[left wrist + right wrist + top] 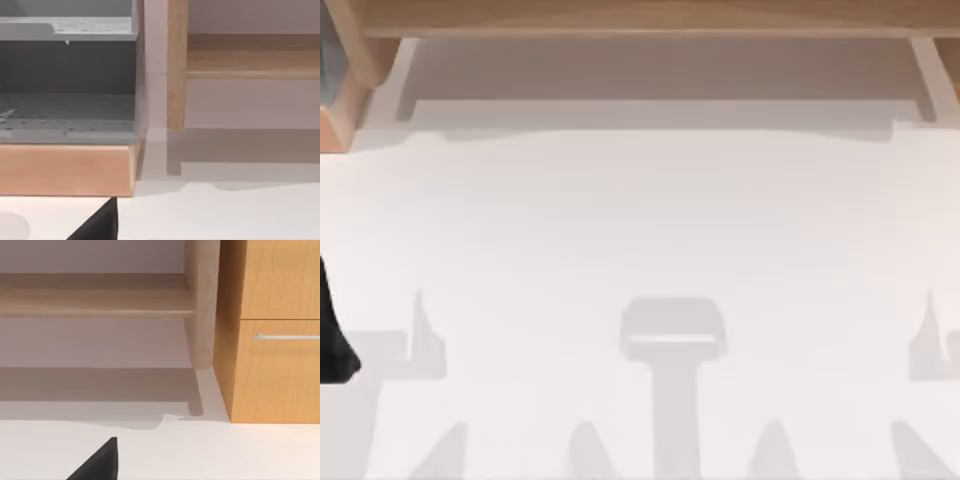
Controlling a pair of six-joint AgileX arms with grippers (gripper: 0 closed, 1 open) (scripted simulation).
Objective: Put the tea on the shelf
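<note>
Facing the shelf [640, 15], both AgileX arms sat at the near side of the white table [640, 220].

Left arm: a dark part [332, 330] showed at the table's left edge in the top view. In the left wrist view, a black wedge of the left gripper [97, 222] hung low over the table. Whether that gripper was wide or narrow: could not tell.

Ahead of the left gripper, well apart from it, stood the shelf's board [250, 55] with a pale upright support [176, 65]. Just beside that support was a grey open unit [65, 75] on a light wooden base [65, 170].

Right arm: a black wedge of the right gripper [97, 462] hung over the table. Grip width: could not tell.

Ahead of the right gripper, well apart, the shelf's board [95, 297] met its other support [202, 305]. A wooden drawer cabinet [275, 375] with a metal handle [285, 336] stood touching that support.

The shelf spanned the table's far edge, opposite both grippers. Grey shadows [672, 340] lay on the near table.
</note>
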